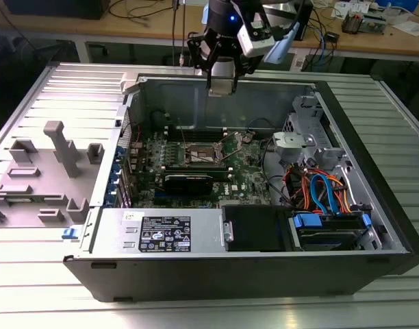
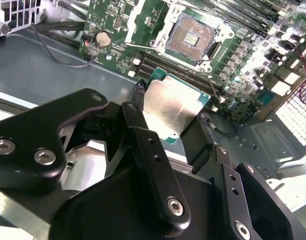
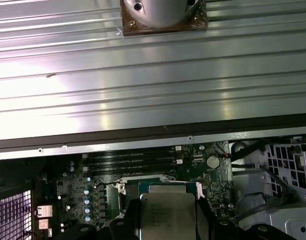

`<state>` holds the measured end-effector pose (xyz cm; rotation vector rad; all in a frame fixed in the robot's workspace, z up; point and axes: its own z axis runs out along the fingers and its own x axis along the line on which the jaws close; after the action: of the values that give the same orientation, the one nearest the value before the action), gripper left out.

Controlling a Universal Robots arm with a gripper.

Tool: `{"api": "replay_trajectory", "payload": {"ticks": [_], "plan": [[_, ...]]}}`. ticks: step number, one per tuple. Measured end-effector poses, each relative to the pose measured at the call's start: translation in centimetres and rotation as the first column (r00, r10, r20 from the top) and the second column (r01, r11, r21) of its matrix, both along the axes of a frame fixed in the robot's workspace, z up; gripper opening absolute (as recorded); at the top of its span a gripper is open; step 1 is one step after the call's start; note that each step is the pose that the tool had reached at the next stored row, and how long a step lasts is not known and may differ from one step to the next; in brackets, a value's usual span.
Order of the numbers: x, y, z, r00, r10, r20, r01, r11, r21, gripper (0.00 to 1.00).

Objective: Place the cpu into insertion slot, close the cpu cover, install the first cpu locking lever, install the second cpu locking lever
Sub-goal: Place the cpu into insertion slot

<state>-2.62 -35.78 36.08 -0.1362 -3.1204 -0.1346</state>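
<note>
Cpu (image 2: 175,102) is held in the tool (image 1: 222,86), pinched at two opposite edges. In the second wrist view, one black finger (image 2: 143,135) is pressed on one edge, the dull metal top is left free in the middle, and the other finger is pressed on the far edge. The tool is seen high above the open computer case (image 1: 264,103), and the cpu touches nothing else. The insertion slot (image 2: 193,37) lies uncovered on the green circuit board (image 1: 244,178), below the tool and well apart from it. The chip is judged to be light, thin and stiff, with a smooth, rather slippery top. Its underside and the slot's pins are probably fragile, so only the edges should be gripped.
</note>
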Motion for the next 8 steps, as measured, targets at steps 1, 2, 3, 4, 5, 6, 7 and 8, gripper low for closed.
{"api": "replay_trajectory", "payload": {"ticks": [1,2,3,4,5,6,7,8], "plan": [[0.0,-0.08,-0.01,1.0,-0.002,-0.0001,0.002,1.0,-0.0024,0.54],[0.01,-0.1,-0.02,1.0,-0.004,-0.0001,0.004,1.0,-0.0026,0.54],[0.01,-0.1,-0.01,1.0,-0.005,-0.0001,0.005,1.0,-0.0028,0.54],[0.0,-0.11,-0.01,1.0,-0.005,-0.0001,0.005,1.0,-0.0028,0.54],[0.0,-0.11,-0.02,1.0,-0.005,0.0,0.005,1.0,-0.0026,0.54],[0.0,-0.11,-0.02,1.0,-0.005,0.0,0.005,1.0,-0.0026,0.54],[0.0,-0.11,-0.02,1.0,-0.005,0.0,0.005,1.0,-0.0027,0.54],[0.0,-0.11,-0.02,1.0,-0.005,0.0,0.005,1.0,-0.0026,0.54]]}}
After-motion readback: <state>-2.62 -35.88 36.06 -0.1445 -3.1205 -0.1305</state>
